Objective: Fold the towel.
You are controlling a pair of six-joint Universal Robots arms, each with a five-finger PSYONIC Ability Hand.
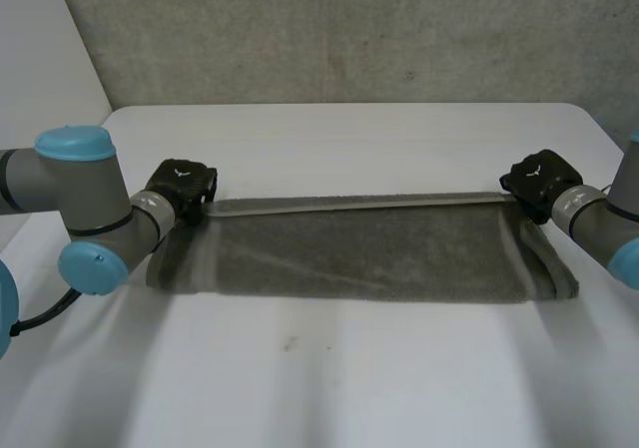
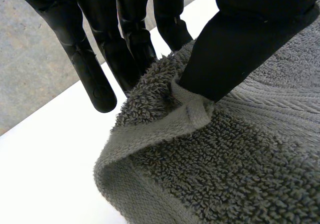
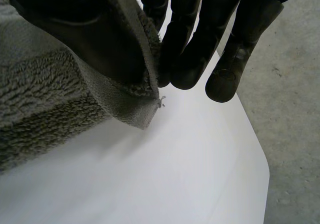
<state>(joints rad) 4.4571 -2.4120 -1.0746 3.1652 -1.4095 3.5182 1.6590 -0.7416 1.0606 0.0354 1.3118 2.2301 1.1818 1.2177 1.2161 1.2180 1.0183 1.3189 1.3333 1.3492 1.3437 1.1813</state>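
Observation:
A grey towel point(image 1: 359, 253) lies stretched across the middle of the white table point(image 1: 329, 388), its far edge lifted and pulled taut between both hands. My left hand point(image 1: 182, 191) is shut on the towel's far left corner; in the left wrist view the thumb point(image 2: 225, 59) pinches the terry corner point(image 2: 165, 102) against the fingers point(image 2: 95, 79). My right hand point(image 1: 539, 181) is shut on the far right corner; in the right wrist view the thumb point(image 3: 85, 39) presses the hemmed corner point(image 3: 137, 109) against the fingers point(image 3: 190, 49).
A grey concrete wall point(image 1: 349, 29) rises behind the table's far edge. Bare tabletop stretches in front of the towel. In the right wrist view the table's edge point(image 3: 260, 154) runs close beyond the fingertips, with grey floor point(image 3: 295, 134) past it.

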